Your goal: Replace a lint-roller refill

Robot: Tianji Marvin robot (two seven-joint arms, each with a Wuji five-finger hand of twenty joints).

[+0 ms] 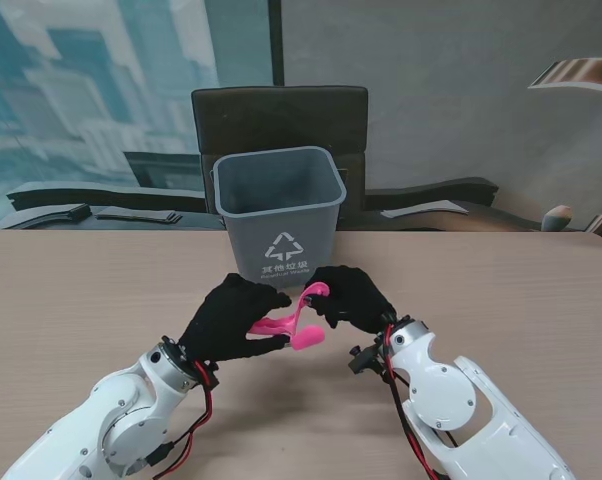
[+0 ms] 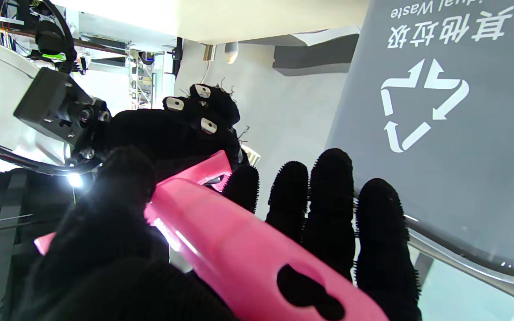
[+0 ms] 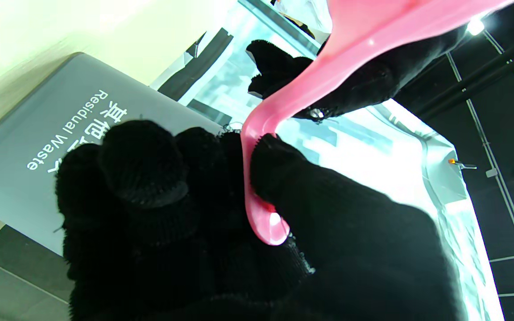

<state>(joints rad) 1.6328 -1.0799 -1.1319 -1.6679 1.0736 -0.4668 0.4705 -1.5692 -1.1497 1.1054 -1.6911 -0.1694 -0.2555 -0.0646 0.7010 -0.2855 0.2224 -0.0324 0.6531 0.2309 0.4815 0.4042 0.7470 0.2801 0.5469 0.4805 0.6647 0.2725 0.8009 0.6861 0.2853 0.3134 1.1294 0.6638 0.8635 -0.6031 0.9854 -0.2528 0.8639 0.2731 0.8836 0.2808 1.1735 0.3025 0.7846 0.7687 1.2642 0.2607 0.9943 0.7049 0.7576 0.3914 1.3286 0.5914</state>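
A pink lint-roller handle [image 1: 299,318] is held between both black-gloved hands well above the table, in front of the bin. My left hand [image 1: 231,320] is part open around its grip end [image 2: 248,254], thumb on one side and fingers on the other. My right hand [image 1: 353,298] is closed around the roller end, where the curved pink neck [image 3: 261,147] runs into its fist. No roll is on the handle.
A grey waste bin [image 1: 279,212] with a recycling mark stands on the wooden table [image 1: 501,300] just beyond the hands, its wall close to the left fingers [image 2: 440,125]. A dark chair [image 1: 279,115] sits behind it.
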